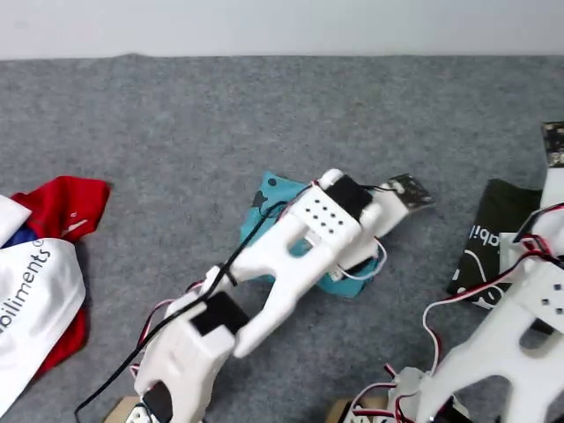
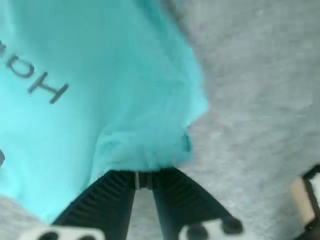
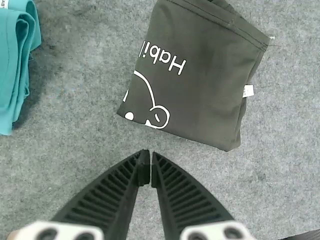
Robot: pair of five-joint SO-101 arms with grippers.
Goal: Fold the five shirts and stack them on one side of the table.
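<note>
While on teal shirt (image 2: 105,95) edge, left hand (image 2: 143,176)

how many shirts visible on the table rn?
4: teal shirt at centre, dark shirt at right edge, red shirt and white shirt overlapping at left. A blue scrap between those two may be a fifth.

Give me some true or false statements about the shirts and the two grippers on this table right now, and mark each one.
1. The left gripper pinches the edge of the teal shirt. True.
2. The right gripper holds the dark shirt. False: it is shut on nothing, over the grey mat beside that shirt.
3. The dark shirt lies folded. True.
4. The red shirt lies on top of the dark shirt. False: it lies far from it, partly under a white shirt.
</note>
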